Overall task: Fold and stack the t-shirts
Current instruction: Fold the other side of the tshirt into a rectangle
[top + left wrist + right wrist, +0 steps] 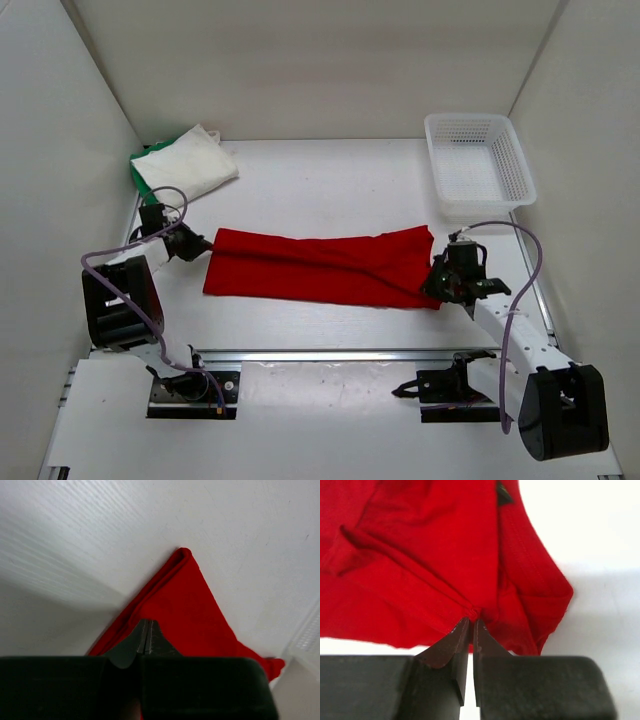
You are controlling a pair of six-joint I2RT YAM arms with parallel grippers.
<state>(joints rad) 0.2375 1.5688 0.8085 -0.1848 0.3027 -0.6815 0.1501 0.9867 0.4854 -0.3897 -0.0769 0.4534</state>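
The red t-shirt (320, 266) lies as a long, lengthwise-folded band across the middle of the table. My left gripper (200, 245) is at its left end, jaws pressed together on the cloth edge (175, 605); in the left wrist view, my left gripper (146, 622) has red cloth spreading away from the tips. My right gripper (441, 281) is at the right end, and in its own wrist view my right gripper (472, 620) pinches a small bunched fold of the red t-shirt (430, 555). The white t-shirt (190, 164) lies folded on the green t-shirt (139, 175) at the back left.
A white mesh basket (478, 163) stands at the back right corner, also glimpsed in the left wrist view as the basket (307, 640). White walls close in the table on the left, back and right. A metal rail (330, 352) runs along the near edge.
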